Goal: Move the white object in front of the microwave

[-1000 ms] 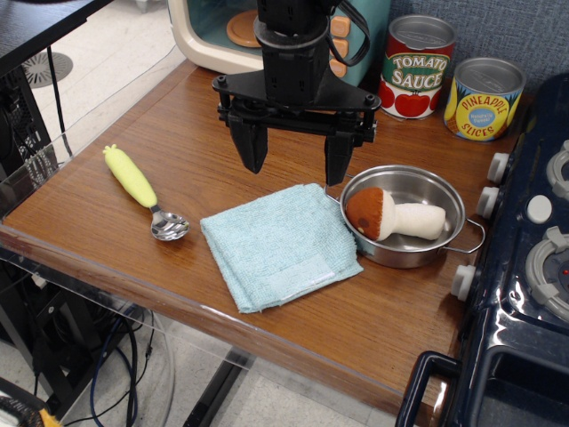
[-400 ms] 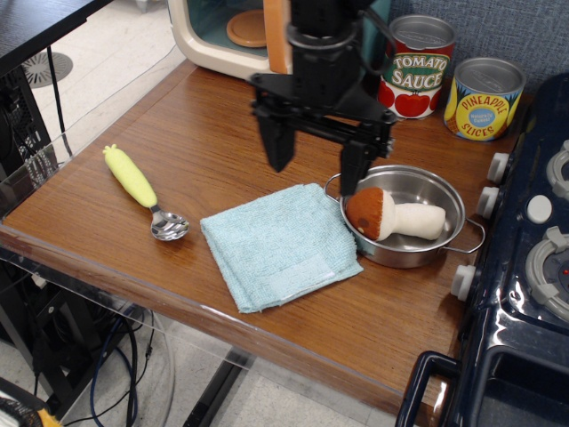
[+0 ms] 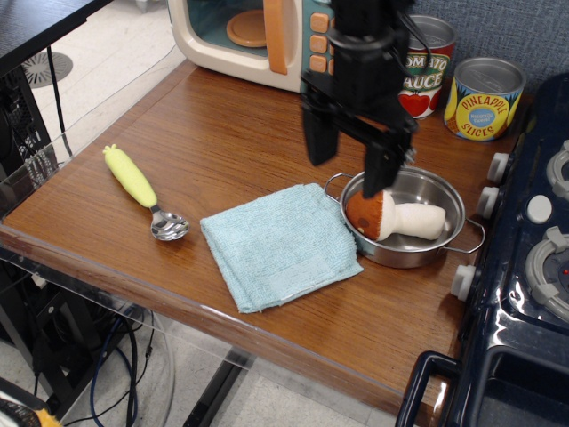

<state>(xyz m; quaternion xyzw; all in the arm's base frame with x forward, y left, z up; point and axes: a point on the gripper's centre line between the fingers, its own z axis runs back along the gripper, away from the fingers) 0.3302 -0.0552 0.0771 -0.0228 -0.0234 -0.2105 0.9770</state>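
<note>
Steel pan point(image 3: 418, 253) holds one white object point(image 3: 397, 214) just below the gripper point(image 3: 348, 165), jaws spread wide; two cans point(image 3: 484, 98) behind.

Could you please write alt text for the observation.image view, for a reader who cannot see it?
A black robot gripper, jaws open, hangs over a plush mushroom lying in a small steel pan on a wooden table. A folded blue towel and yellow-handled spoon lie to the left; a toy microwave and two cans stand behind.
</note>
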